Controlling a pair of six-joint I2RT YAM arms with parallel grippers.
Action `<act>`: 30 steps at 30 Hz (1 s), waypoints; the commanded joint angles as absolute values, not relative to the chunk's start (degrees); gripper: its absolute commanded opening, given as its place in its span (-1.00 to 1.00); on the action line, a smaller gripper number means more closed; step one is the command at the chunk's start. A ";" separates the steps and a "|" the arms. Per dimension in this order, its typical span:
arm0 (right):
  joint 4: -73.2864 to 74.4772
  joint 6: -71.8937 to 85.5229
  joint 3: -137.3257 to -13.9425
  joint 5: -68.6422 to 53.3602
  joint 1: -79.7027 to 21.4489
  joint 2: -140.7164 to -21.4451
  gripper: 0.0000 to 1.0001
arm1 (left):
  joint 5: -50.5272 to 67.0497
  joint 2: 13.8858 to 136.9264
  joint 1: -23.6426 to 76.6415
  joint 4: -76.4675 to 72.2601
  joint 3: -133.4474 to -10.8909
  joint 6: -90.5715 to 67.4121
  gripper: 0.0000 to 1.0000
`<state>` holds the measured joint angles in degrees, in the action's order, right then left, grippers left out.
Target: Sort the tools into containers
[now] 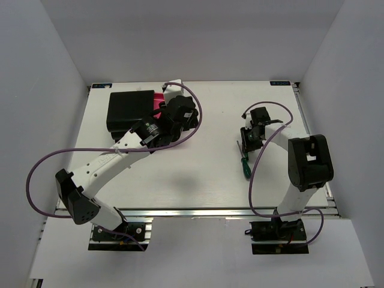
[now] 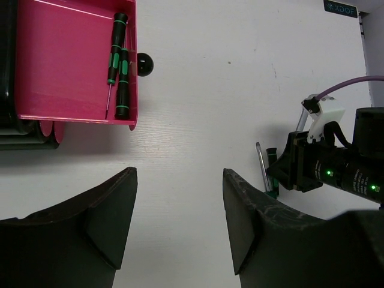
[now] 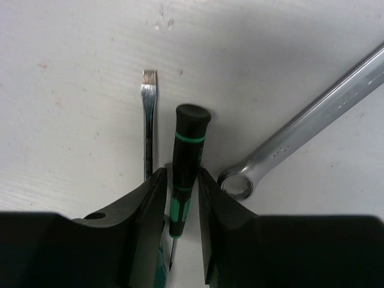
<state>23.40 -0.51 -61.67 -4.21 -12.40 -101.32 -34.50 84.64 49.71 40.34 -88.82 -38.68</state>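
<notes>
On the right half of the table, the right gripper sits low over the loose tools. Its jaws stand close on either side of a slim black-handled screwdriver that lies flat. Whether they press the handle or merely flank it, I cannot tell. The step in hand looks like picking that one up. To do it well, the pinch should land square across the handle and low enough to catch it, since a thin round handle will likely roll out of a glancing grip. The neighbours are tight: the flat blade of the green-handled screwdriver lies just beside one jaw, and the ring end of the silver wrench just beside the other. A straight lift therefore seems safer than any sideways drag.

Over by the black cabinet, one magenta drawer is pulled out, its knob facing the open table. Two slim screwdrivers lie side by side along its front wall, and its floor is otherwise bare. What the other drawers hold is hidden. The left gripper hangs near that drawer, spread wide and empty
</notes>
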 commanded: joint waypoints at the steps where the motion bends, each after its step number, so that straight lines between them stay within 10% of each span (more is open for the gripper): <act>1: 21.97 1.05 -63.28 -1.94 -12.74 -103.18 -0.34 | -35.95 81.39 49.92 41.22 -89.03 -39.11 0.37; 9: 20.74 0.44 -60.91 2.64 -14.24 -104.15 -0.99 | -38.23 79.19 49.83 44.47 -89.12 -40.16 0.37; 30: 22.34 7.55 -119.60 -37.26 -27.40 -119.43 -1.00 | -42.89 65.13 49.66 44.04 -79.45 -46.14 0.41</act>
<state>25.63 2.61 -114.87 -28.05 -22.68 -115.09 -40.80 67.85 49.71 45.45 -79.96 -44.93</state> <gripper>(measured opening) 0.212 0.701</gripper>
